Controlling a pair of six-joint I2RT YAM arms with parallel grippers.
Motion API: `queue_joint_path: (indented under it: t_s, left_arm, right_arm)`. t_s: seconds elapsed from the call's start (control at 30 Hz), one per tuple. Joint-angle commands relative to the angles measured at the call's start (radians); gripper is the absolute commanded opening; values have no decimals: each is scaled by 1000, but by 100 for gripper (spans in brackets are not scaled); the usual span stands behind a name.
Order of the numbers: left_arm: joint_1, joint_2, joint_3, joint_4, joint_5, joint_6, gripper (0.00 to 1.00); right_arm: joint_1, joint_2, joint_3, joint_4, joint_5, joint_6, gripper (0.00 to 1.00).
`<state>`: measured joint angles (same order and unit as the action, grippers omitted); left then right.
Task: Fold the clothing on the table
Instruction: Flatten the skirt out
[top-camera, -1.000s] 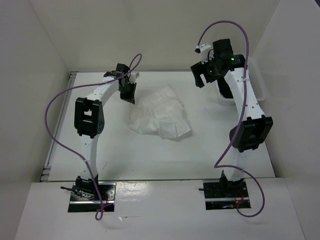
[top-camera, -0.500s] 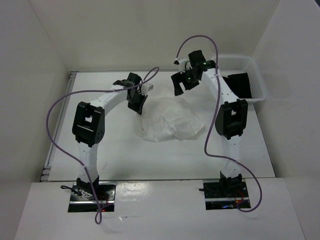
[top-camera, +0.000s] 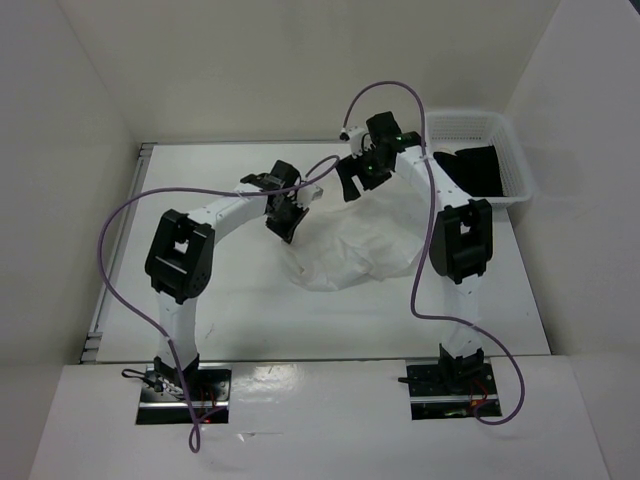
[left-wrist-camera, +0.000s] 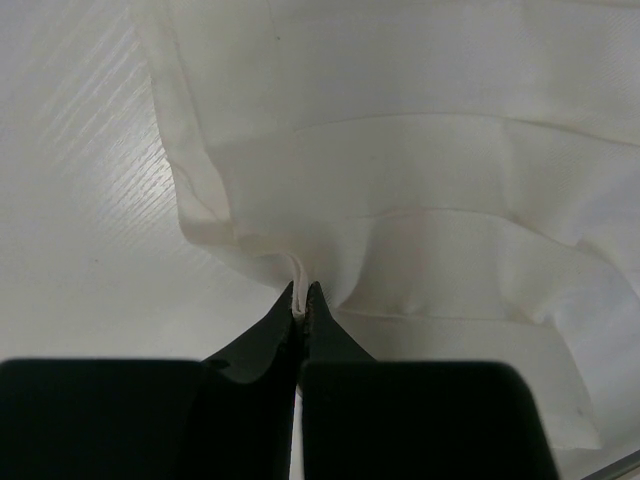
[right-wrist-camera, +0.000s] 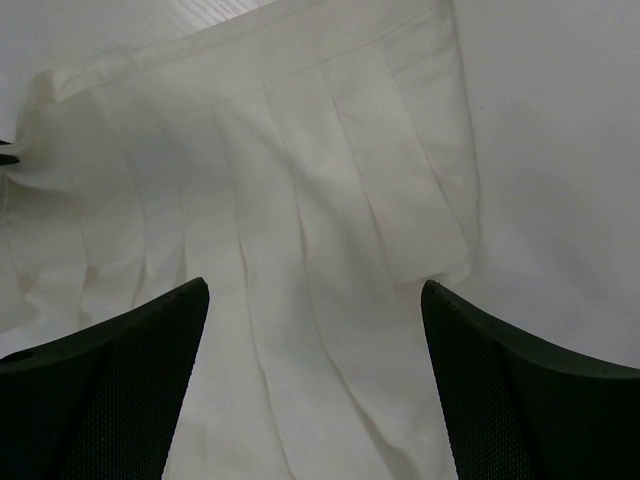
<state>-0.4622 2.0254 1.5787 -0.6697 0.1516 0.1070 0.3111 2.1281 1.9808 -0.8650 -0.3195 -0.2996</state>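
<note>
the left claw (left-wrist-camera: 300, 298) is clenched on a pinch of the clothing (left-wrist-camera: 420, 180). its 2 black fingertips press together with a thin ridge of white fabric caught between them. from that pinch the pleats fan out ahead of the claw and to its right. the garment's left edge curls over the bare table (left-wrist-camera: 80, 150).

the right claw (right-wrist-camera: 315, 340) is released, its 2 fingers spread wide and grasping nothing. it hangs over the pleated cloth, with long straight pleats running between the fingers and a flat band at the edge beyond them.

in the top view the clothing lies rumpled near the middle of the table, with the left claw at its left edge and the right claw over its far edge. a white mesh basket (top-camera: 465, 125) sits at the far right corner, apart from the garment, and holds a black cloth (top-camera: 480, 170).
</note>
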Motion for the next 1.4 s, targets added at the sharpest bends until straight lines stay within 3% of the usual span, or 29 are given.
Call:
queue_joint_path:
  t_s: [0.0, 0.2, 0.4, 0.8, 1.13, 1.37]
  left_arm:
    - [17, -71, -20, 21, -12, 13, 1]
    - [42, -94, -49, 30, -12, -16, 1]
    - [112, -103, -30, 9, 54, -69, 1]
    - [171, -94, -29, 9, 92, -113, 2]
    - [221, -113, -9, -1, 82, -132, 2]
    - [231, -113, 21, -10, 82, -132, 2]
  right_arm:
    - [-4, -60, -39, 76, 51, 16, 90]
    - [-4, -51, -118, 153, 160, 25, 90]
    - [10, 45, -92, 196, 324, 43, 90]
    - [198, 110, -158, 153, 599, 43, 90]
    - [240, -80, -459, 113, 734, 43, 90]
    - [296, -218, -591, -18, 636, 62, 90]
